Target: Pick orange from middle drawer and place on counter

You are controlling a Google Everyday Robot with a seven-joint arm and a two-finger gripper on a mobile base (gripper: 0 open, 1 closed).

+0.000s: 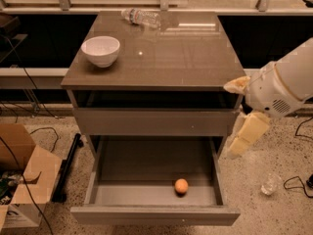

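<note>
Camera view: gripper [244, 136] right of middle drawer [142, 165], open-or-closed can't tell; suggest dropping straight onto orange [181, 186] near drawer front, clearing right wall.

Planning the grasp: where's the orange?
Camera view: the orange lies right of centre in the open middle drawer, near its front; the pincer hangs beyond its right side.

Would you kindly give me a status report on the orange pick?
Tool outside the middle drawer, off its right side. Orange on drawer floor, near front. Nothing covering it.
</note>
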